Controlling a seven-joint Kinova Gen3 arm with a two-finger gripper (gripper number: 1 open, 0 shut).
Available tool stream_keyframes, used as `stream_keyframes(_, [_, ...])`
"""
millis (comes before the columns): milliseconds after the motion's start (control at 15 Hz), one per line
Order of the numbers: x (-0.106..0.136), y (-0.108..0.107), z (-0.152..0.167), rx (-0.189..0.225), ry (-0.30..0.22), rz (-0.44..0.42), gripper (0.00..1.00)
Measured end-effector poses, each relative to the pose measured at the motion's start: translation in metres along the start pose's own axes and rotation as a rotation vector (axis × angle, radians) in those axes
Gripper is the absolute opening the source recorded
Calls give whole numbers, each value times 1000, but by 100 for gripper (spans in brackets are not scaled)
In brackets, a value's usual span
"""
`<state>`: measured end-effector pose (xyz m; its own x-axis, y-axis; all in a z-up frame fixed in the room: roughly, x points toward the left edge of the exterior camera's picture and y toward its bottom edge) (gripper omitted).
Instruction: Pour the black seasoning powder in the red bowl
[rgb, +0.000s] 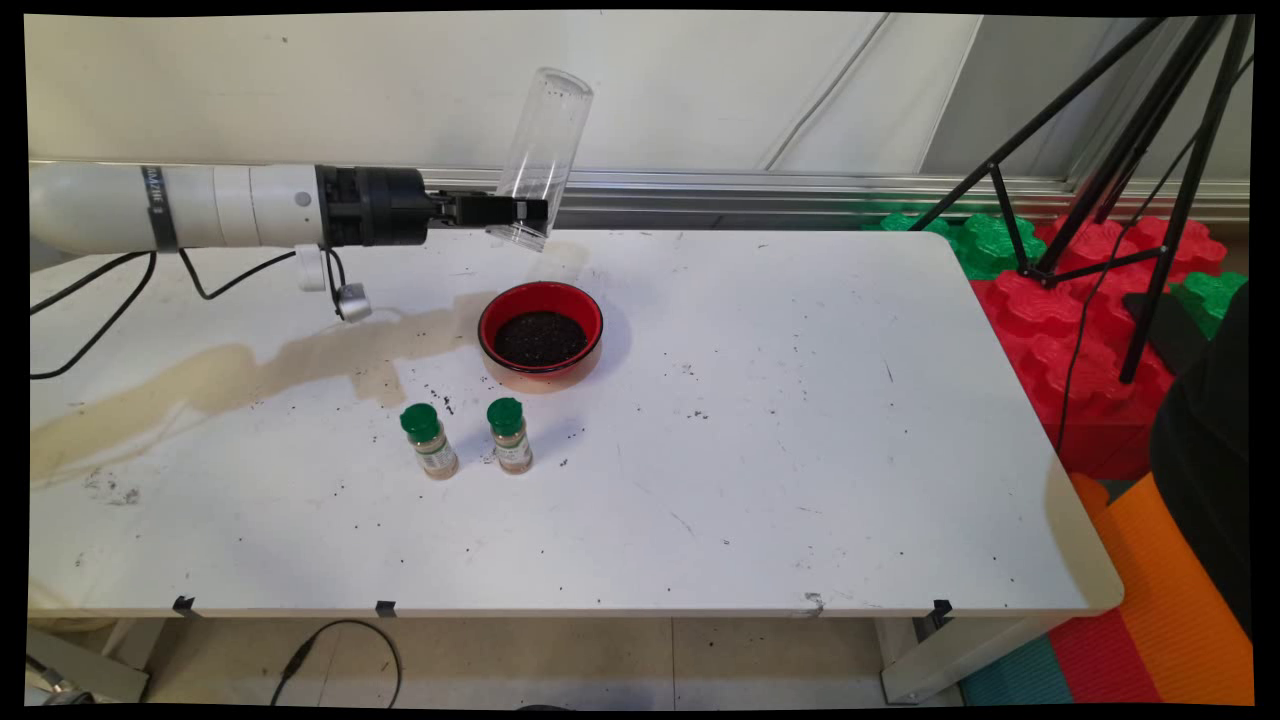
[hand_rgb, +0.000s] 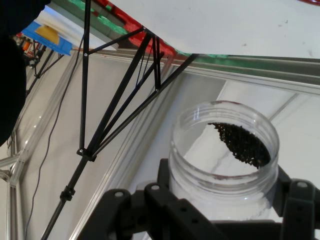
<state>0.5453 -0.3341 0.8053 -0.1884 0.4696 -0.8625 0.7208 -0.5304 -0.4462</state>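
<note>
Nearest, short of the red bowl (rgb: 540, 335), stood two green-capped spice jars (rgb: 470, 437) on the scuffed white table (rgb: 800, 480). Glossy and round, the bowl held dark granules. Beyond and above it, the gripper (rgb: 522, 211) clasped a clear plastic jar (rgb: 540, 155) near its mouth, tilted, a few granules inside; it looked light, rigid and slippery.

A white robot arm reaches in level from the left, high above the table's far side, with black cables hanging beneath it. Its black two-finger gripper (rgb: 520, 211) points right, its fingers clamped on a clear jar (rgb: 541, 155).
</note>
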Motion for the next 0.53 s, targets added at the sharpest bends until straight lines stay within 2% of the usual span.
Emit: stream_keyframes(533, [1,3,-3,0,3,3,0])
